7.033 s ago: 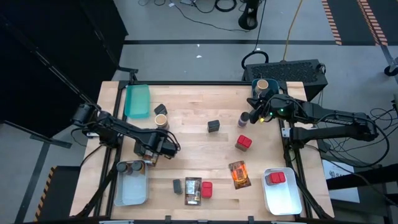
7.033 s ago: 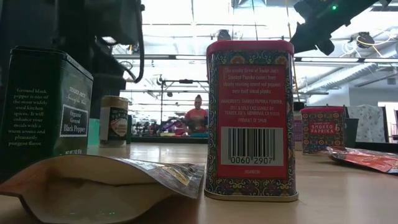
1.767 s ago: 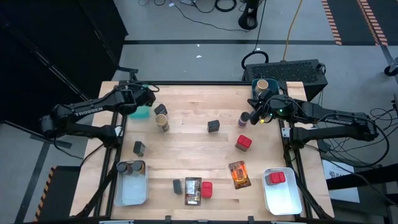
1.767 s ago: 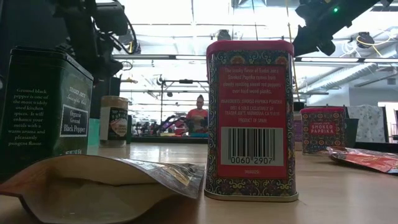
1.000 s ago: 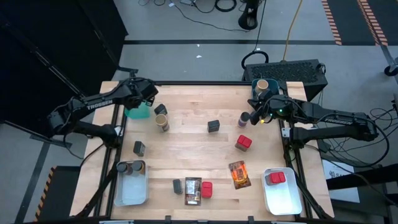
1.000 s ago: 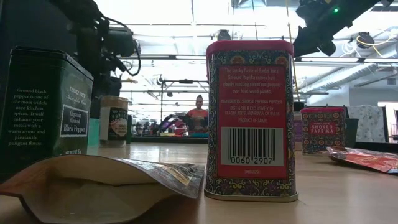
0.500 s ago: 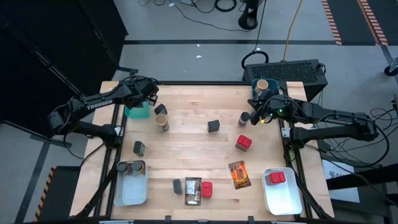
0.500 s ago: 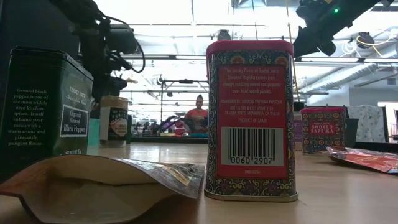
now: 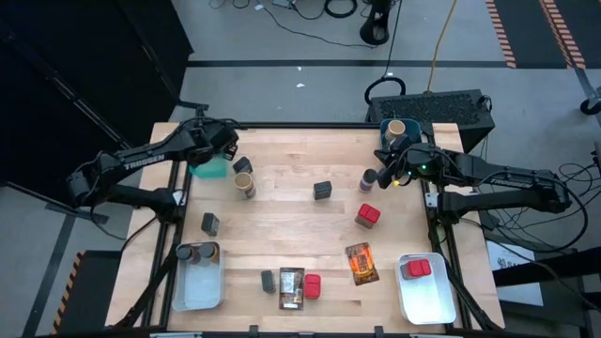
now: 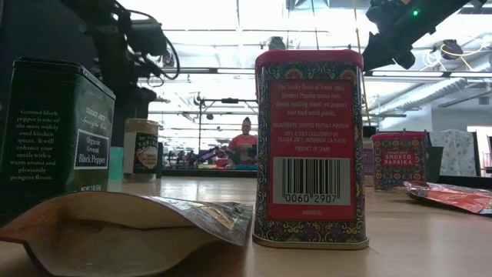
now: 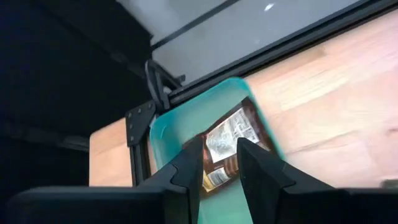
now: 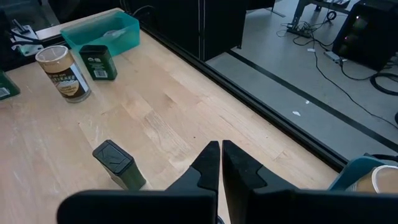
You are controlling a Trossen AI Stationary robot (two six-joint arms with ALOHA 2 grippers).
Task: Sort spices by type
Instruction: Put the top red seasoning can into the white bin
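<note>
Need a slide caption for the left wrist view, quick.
Left gripper above the teal bin, fingers straddling a printed spice packet lying inside.

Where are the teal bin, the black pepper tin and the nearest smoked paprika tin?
teal bin [image 11: 186, 121]: left wrist view, bare floor.
black pepper tin [image 10: 54, 131]: low view, front face.
smoked paprika tin [image 10: 310, 146]: low view, back label.

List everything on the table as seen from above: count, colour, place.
red tins: four, red; one centre-right, one bottom-centre, two in bottom-right bin
dark tins: four, black; left and centre
jars: two, dark-lidded; bottom-left bin
small jar: one, purplish; right of centre
tan cylinders: two, tan; one top-left, one in top-right bin
packets: three, brown-orange; two bottom, one in top-left bin
bins: four; teal top corners, white bottom corners
left gripper: jaws open, over top-left bin
right gripper: jaws shut, top-right
</note>
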